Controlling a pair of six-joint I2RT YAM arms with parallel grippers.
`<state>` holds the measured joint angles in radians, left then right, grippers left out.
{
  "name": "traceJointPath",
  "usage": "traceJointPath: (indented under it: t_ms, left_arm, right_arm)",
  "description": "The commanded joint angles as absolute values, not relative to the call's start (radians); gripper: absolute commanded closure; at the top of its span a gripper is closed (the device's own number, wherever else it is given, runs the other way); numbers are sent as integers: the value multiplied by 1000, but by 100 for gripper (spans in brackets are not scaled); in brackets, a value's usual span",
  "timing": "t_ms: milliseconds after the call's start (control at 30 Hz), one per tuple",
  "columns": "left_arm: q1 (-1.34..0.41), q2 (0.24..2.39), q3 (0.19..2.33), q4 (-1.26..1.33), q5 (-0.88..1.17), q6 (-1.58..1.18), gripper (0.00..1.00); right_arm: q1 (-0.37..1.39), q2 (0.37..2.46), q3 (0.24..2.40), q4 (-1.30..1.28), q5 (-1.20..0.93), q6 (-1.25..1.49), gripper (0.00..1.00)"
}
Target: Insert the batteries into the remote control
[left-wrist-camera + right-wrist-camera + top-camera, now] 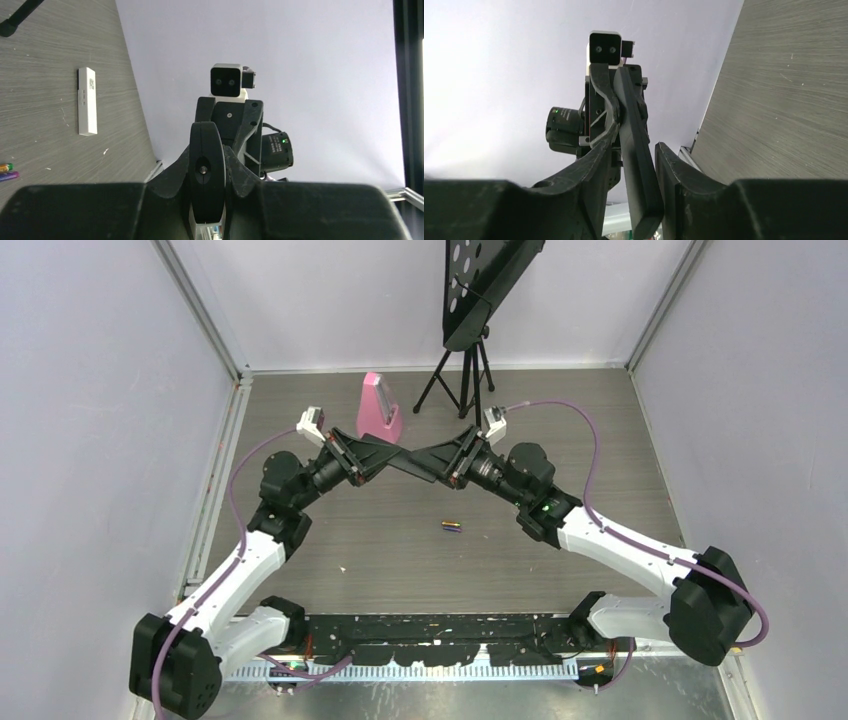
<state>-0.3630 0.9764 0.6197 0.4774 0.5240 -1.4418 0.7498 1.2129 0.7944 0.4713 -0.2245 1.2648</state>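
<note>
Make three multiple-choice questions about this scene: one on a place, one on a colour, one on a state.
1. Where do the small cylindrical batteries lie?
A. on the grey wood-grain table, between the two arms
B. inside a box
C. on top of a white remote

2. What colour is the wedge-shaped object near the back wall?
A. green
B. pink
C. orange

3. How is the slim flat black remote control placed?
A. flat on the table
B. up in the air, with the left claw shut on one end and the right claw around the other end
C. leaning on the tripod

Answers:
1 A: the top view shows them on the bare tabletop.
2 B: it is plainly pink.
3 B: both wrist views show the bar between the fingers, away from the table.
</note>
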Motion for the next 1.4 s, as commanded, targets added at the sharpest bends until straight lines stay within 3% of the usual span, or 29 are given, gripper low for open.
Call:
traceJointPath:
  t_ms: [0,200,367,533,833,1033,1167,1367]
  left_arm:
    - [-339,948,661,527,533,-1483,100]
    - [-334,954,679,546,557,-1488,100]
    - [-332,966,700,588,613,-1498,100]
    - [-331,958,703,591,629,-1509,100]
    - [-288,921,700,576,620,-1517,100]
    - [-177,925,725,576,688,-1526,100]
    - [-157,931,718,594,698,-1539,100]
    - [-156,940,682,614,702,-1535,100]
  right_arm:
    - [753,1213,770,600,-296,1256,61]
    - [753,1209,774,562,-342,1224,67]
    - [753,1236,781,589,-336,1254,59]
    - [753,1306,776,691,-333,1310,58]
    - [752,1287,704,702,-318,1272,79]
    - [738,1182,606,716,-318,1165,86]
    - [735,1155,571,770,-330,1162,99]
    - [734,1181,618,726,-299,1200,97]
